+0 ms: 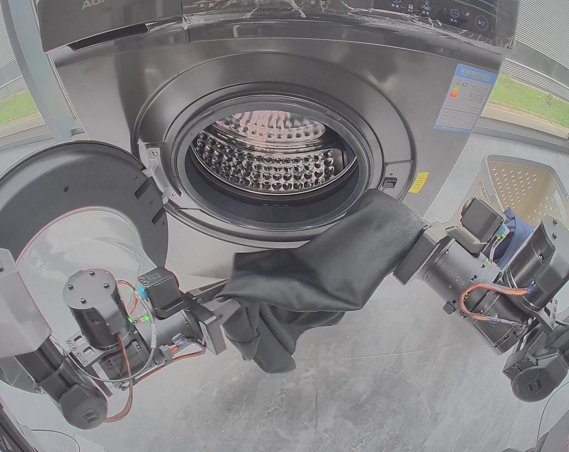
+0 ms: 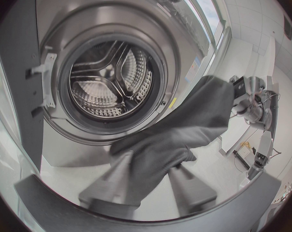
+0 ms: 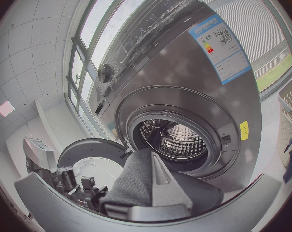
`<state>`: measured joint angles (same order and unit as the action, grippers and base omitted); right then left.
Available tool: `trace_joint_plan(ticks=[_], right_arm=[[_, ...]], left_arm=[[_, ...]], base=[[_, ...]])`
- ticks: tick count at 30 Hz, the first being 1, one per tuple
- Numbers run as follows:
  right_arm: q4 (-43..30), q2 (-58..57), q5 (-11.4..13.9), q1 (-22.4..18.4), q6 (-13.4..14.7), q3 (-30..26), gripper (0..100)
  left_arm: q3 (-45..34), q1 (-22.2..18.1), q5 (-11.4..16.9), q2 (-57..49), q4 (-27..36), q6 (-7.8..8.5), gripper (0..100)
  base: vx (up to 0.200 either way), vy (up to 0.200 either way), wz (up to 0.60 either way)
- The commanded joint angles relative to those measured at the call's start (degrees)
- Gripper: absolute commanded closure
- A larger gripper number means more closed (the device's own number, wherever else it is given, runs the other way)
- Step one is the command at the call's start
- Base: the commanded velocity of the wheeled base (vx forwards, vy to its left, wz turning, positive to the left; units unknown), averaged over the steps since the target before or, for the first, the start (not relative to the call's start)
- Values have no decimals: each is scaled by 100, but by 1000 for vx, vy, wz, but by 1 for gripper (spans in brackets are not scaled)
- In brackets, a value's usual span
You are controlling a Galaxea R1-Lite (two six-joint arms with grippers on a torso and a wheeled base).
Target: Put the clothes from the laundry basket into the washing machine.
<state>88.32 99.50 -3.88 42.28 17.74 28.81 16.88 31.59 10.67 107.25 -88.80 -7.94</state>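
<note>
Washing machine [image 1: 335, 64] open; dark garment [image 1: 322, 265] held just before its mouth.
My right gripper [image 3: 159, 190] clamps one end, while my left gripper is opening to let go of the other.

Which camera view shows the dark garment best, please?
The head view: there the dark garment is seen whole, reaching from the left gripper to the right gripper before the washing machine. The left wrist view shows most of it, between that gripper's fingers; the right wrist view shows just the end bunched around one finger.
</note>
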Motion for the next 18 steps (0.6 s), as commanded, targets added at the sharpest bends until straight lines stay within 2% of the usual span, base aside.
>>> trace_joint_plan(ticks=[1,11,18], right_arm=[[1,43,1,211,-7,169,100],[-148,166,-52,413,-7,398,100],[-157,579,-157,307,-69,811,100]], left_arm=[[272,-82,111,762,-6,3,0],[1309,-276,85,2124,-15,47,0],[1423,-188,129,2379,-24,55,0]], base=[[0,0,0],[0,0,0],[0,0,0]])
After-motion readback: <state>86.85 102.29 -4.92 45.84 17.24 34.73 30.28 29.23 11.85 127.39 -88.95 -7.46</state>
